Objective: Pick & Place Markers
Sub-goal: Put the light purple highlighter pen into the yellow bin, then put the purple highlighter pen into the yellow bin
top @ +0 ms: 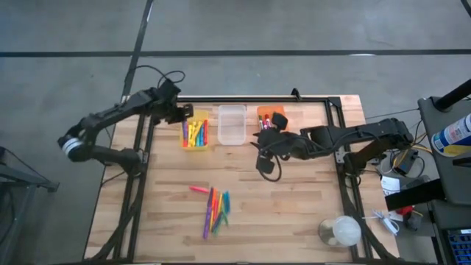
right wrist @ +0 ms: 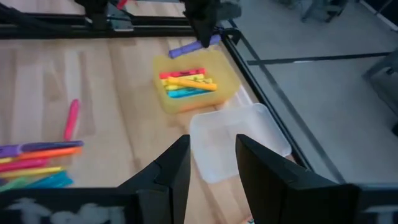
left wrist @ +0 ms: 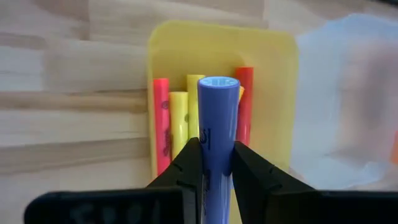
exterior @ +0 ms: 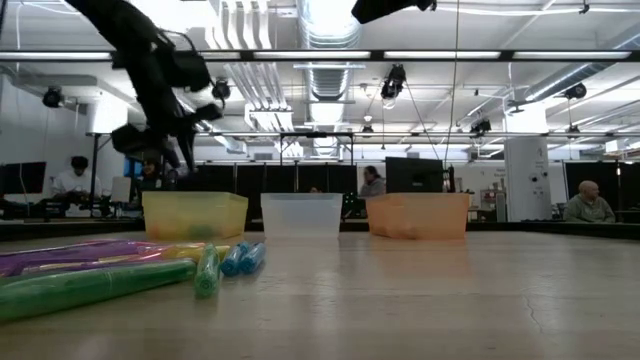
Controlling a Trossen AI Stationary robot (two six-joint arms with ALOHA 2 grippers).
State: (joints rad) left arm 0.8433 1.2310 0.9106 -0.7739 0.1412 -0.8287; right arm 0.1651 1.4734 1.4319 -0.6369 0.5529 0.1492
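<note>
Three small bins in a row at the far side of the table: a yellow bin (top: 196, 131), a clear bin (top: 231, 124), an orange bin (top: 270, 115). In the yellow bin, about five markers (left wrist: 176, 121) lying side by side: pink, yellow, red, with orange and blue showing in the right wrist view. In the orange bin, a couple of markers, count unclear under the arm. Loose on the table, one pink marker (top: 199, 189) apart from a small pile of markers (top: 215, 210), roughly seven: purple, orange, pink, yellow, green, blue. One more, a purple-blue marker (left wrist: 217, 134), clamped between the fingers (left wrist: 188, 171) of the left gripper (left wrist: 216, 163), held above the yellow bin and not touching the markers inside.

Pale wooden table (top: 294, 213) with a black frame around it, grey floor beyond. A clear round container (top: 340, 232) near the right front corner. In the low view, a large workshop with ceiling ducts and strip lights; several people seated at desks far behind.

Left arm reaching from the left edge over the yellow bin. Right gripper (right wrist: 208, 163) hovering near the clear and orange bins, fingers apart, nothing between them.
</note>
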